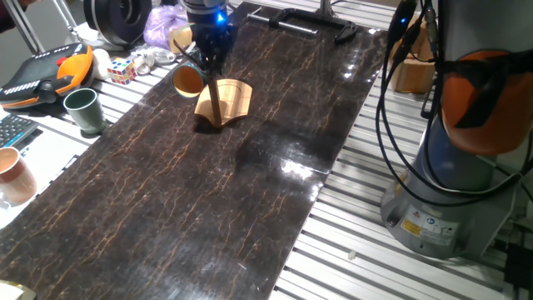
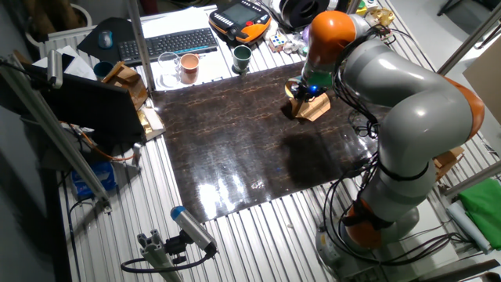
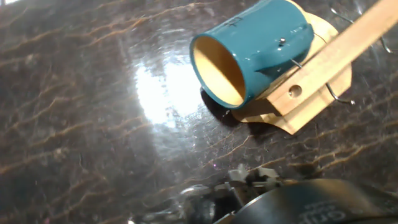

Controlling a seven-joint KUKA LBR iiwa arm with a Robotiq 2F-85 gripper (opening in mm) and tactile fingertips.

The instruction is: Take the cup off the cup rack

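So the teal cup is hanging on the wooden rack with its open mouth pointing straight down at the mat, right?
Not quite. The cup does hang on the wooden rack, but it lies sideways, its open mouth facing out to the side, not down at the mat. The hand view looks partly into its tan inside.

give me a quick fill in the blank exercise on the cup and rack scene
1. The cup hangs on the cup rack with its open mouth facing ____.
2. The outside of that cup is ____ in colour.
3. The cup rack's base rests on a dark ____-patterned surface.
4. The gripper is right above the ____.

Missing words: sideways; teal-blue; marble; cup rack
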